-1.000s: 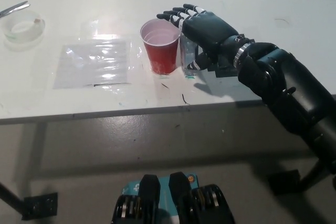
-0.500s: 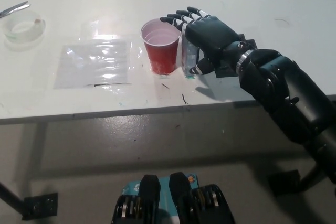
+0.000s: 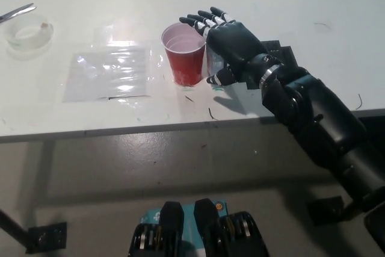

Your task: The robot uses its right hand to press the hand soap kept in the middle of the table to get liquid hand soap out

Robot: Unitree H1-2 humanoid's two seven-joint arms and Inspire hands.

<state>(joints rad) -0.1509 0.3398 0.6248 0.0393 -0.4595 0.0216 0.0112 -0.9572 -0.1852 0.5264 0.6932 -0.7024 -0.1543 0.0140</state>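
Right hand (image 3: 231, 43): black, palm sideways around the soap bottle, fingers (image 3: 201, 19) spread apart and reaching past the cup's rim.
Soap bottle (image 3: 215, 67): clear, upright on the white desk (image 3: 301, 4), just right of the red cup (image 3: 184, 52), mostly hidden behind the hand.
Plastic sheet (image 3: 108, 71): flat, left of the cup.
Tape roll (image 3: 27, 33): far left.

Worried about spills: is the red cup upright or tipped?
Upright: the red cup stands on its base, round rim facing up, beside the right hand.
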